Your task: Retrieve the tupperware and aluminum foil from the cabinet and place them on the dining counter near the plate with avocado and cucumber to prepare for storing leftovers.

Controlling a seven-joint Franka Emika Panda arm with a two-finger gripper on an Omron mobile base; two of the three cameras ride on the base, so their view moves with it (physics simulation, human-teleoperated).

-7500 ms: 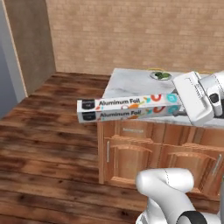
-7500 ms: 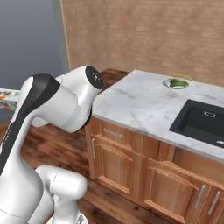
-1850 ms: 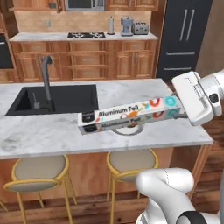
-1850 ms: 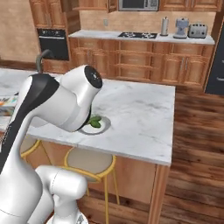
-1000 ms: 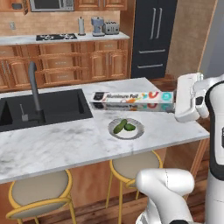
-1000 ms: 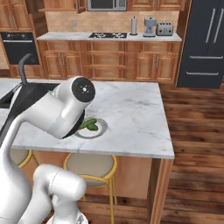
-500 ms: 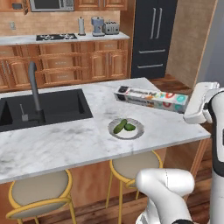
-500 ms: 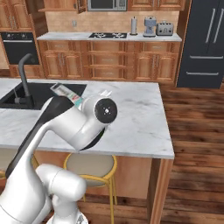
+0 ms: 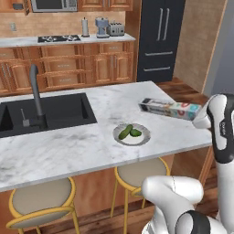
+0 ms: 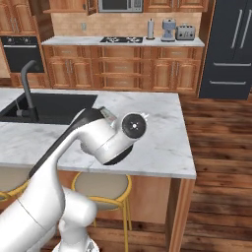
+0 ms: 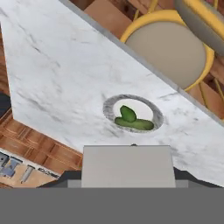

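The foil is hanging above the right end of the table, its far end lying level and pointing toward the sink, its near end going into the arm's wrist at the right edge of the left base view. The pincer itself is hidden there, but the carton is sitting between its jaws in the hand view, where the box's pale grey end is filling the lower middle, so the pincer is grasping the foil (the finger tips are covered by the box). The plate is lying on the marble just in front of and left of the foil, carrying two dark green pieces. In the hand view the plate is showing just beyond the box end. A stool is standing under the table edge below the plate
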